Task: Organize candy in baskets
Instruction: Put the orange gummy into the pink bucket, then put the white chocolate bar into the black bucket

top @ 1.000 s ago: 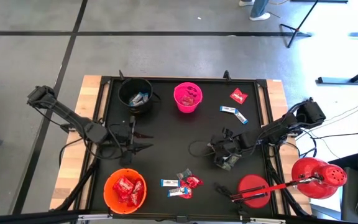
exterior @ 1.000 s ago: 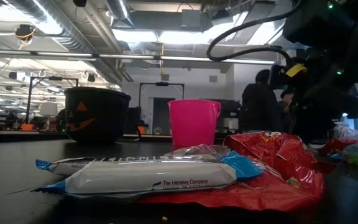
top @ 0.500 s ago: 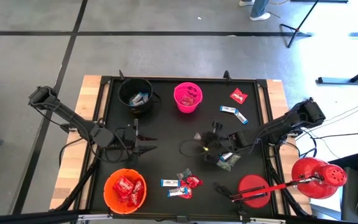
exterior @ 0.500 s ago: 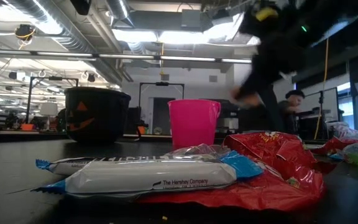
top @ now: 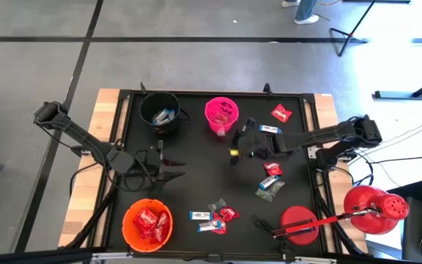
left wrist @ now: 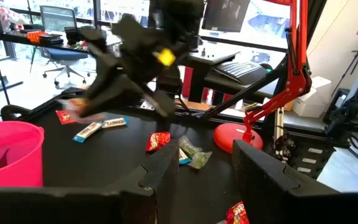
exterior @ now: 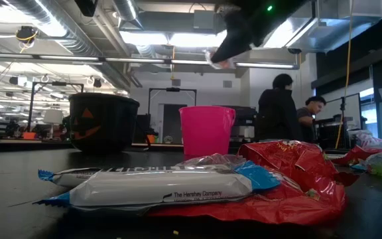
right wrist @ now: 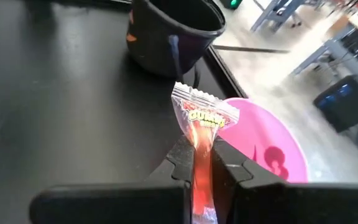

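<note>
My right gripper hovers above the table just right of the pink basket, shut on a small red candy packet. In the low view it shows high up. My left gripper waits open at the table's left middle, with nothing between its fingers. The black basket holds a blue-and-white bar. The orange basket holds red packets. Loose candy lies flat on the table: a red packet, a greenish one and a small cluster. My right gripper pinches the lower part of the red packet between its two fingers. The packet stands out past the fingertips, its crimped end free. It is lifted clear of the table, and the fingers slant down toward the pink basket.
A red packet and a blue-and-white bar lie at the far right. A red lamp stands off the right edge, its round base on the near right of the table. People stand in the room beyond.
My right gripper has risen from the candy at the right middle of the table and swung toward the far left, up to the pink basket, turning as it went. It carries one red packet clear of the table. The red and greenish candies stay behind.
</note>
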